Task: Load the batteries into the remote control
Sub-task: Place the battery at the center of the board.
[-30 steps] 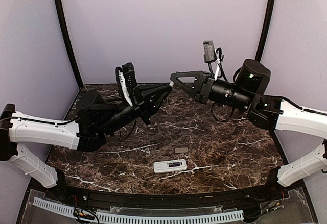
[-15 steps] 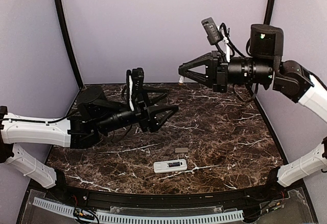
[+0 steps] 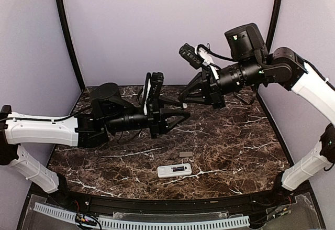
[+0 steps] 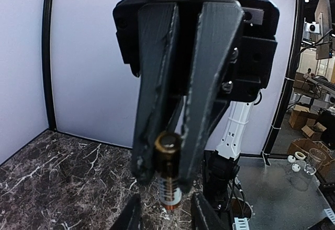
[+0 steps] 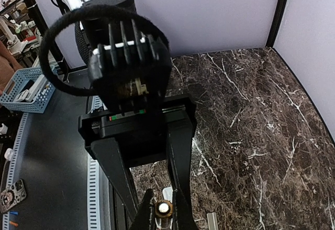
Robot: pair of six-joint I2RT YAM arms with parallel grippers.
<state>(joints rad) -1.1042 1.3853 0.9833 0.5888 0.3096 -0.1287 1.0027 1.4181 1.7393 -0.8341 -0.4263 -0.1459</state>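
The white remote control (image 3: 174,170) lies flat near the table's front edge, away from both grippers. Above the middle of the table my two grippers meet tip to tip. My right gripper (image 3: 183,102) (image 5: 164,211) is shut on a slim dark battery (image 5: 164,207) (image 4: 168,172) with a gold end and a white band. My left gripper (image 3: 179,109) (image 4: 166,217) faces it, open. Its fingertips (image 4: 131,215) flank the battery's free end, with a gap on each side. No other battery shows.
A small flat grey-white cover piece (image 3: 185,154) (image 5: 212,220) lies just behind the remote. Dark marble tabletop (image 3: 235,146) with lilac walls on three sides. A black rail (image 3: 157,204) runs along the near edge.
The right arm swung down and left, bringing its battery to the left gripper. The left gripper pushed right, opened wide, then narrowed around the battery's end.
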